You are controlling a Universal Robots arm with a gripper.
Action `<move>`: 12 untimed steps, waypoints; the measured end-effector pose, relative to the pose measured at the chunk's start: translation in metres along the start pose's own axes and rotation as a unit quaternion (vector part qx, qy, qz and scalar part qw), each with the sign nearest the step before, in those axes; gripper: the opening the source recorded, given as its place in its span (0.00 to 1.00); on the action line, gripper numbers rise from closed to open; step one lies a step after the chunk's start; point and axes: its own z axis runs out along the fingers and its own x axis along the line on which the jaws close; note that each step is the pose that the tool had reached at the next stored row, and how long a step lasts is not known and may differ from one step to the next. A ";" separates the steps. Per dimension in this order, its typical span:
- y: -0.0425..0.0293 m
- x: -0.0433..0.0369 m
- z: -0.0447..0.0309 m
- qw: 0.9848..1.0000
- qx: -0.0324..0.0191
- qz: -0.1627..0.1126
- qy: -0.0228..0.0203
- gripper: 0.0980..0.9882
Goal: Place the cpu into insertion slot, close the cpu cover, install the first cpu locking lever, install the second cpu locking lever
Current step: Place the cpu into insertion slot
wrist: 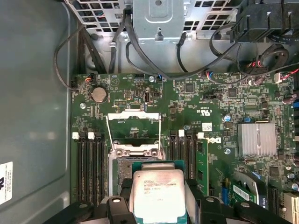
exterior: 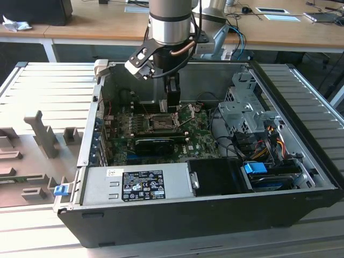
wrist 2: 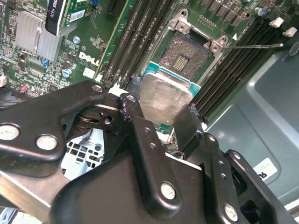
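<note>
We have the cpu (wrist 2: 166,95) clamped in the gripper (wrist 2: 162,111), held over the board (exterior: 121,150) right by the slot (wrist 2: 184,56), not seated. Slot is empty, contacts bare. Beyond it the cover (wrist: 133,115) stands open and a lever (wrist 2: 257,45) is unlatched. All four steps remain. The case (exterior: 215,220) also holds the power supply (exterior: 134,185) and drive cage (exterior: 244,110).

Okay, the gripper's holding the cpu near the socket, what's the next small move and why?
Probably carry the cpu across until it sits squarely over the insertion slot, before any lowering. In the second wrist view the gripper grips the chip by its edges, and the slot's dark centre lies bare beyond the chip, not under it.
</note>
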 end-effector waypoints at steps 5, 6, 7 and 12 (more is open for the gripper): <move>-0.0001 0.0000 0.0009 1.000 0.000 0.000 0.000 0.48; -0.0001 0.0000 0.0011 1.000 0.000 0.000 0.000 0.48; -0.0001 0.0000 0.0013 1.000 0.000 0.000 0.000 0.48; -0.0002 0.0000 0.0024 1.000 0.000 0.000 0.000 0.48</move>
